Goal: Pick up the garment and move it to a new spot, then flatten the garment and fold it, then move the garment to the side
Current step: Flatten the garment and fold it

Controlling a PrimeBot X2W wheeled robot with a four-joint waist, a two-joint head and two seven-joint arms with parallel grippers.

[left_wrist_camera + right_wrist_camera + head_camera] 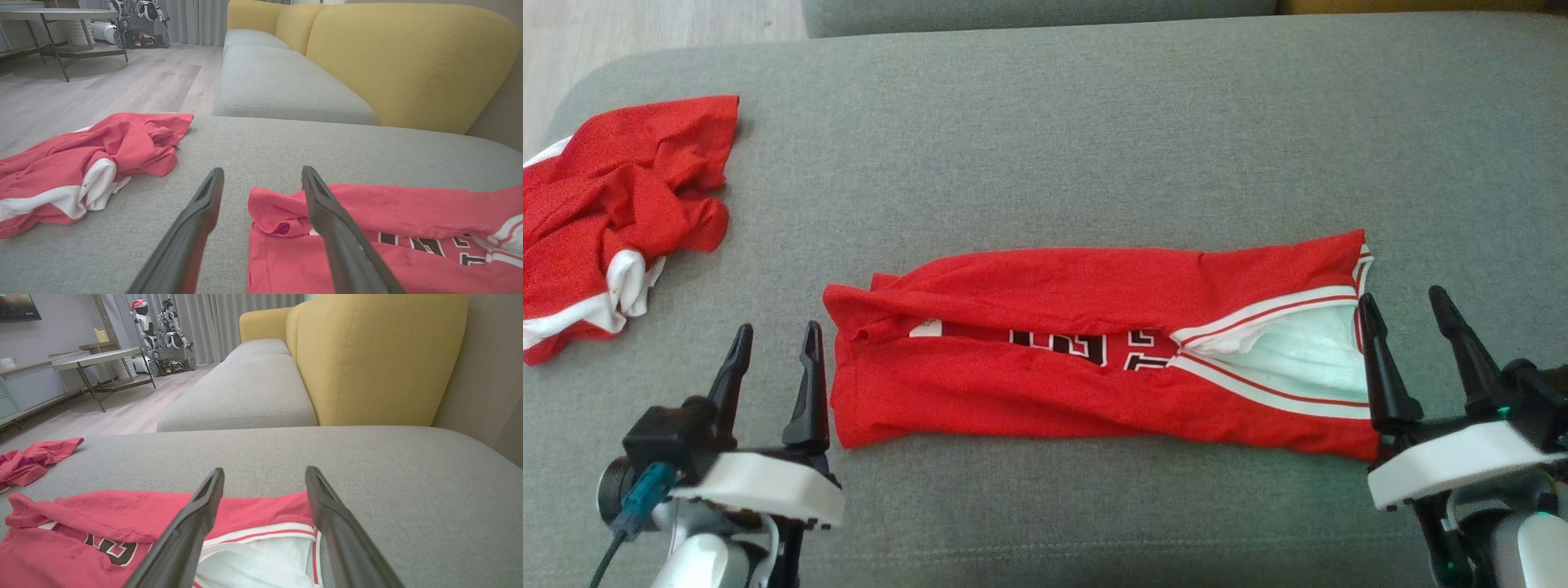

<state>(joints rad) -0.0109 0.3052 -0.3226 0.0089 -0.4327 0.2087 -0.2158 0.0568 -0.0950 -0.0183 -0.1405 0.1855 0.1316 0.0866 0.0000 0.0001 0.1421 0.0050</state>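
Head view looks down on a grey sofa cushion (1094, 122) where the garment (1045, 400), a red jersey, lies flat near the front edge as a long band running left to right. Its two long edges are folded in toward the middle, leaving a narrow gap in which black and white lettering shows. At its right end there is white and red striped trim and a pale inner lining.

The left gripper (778, 327) sits just beside the jersey's left end with its fingers spread wide and nothing between them. In the left wrist view its right finger lies over the corner of the cloth; whether it touches is unclear. The right gripper (1400, 294) stands at the jersey's right end, also wide open and empty, its left finger at the striped edge.

A second red and white garment (621, 212) lies crumpled at the cushion's far left, well apart from the folded one. Wrist views show a yellow backrest (408, 61), a wooden floor (102, 90), a table (61, 14) and another robot (163, 330) by the curtains
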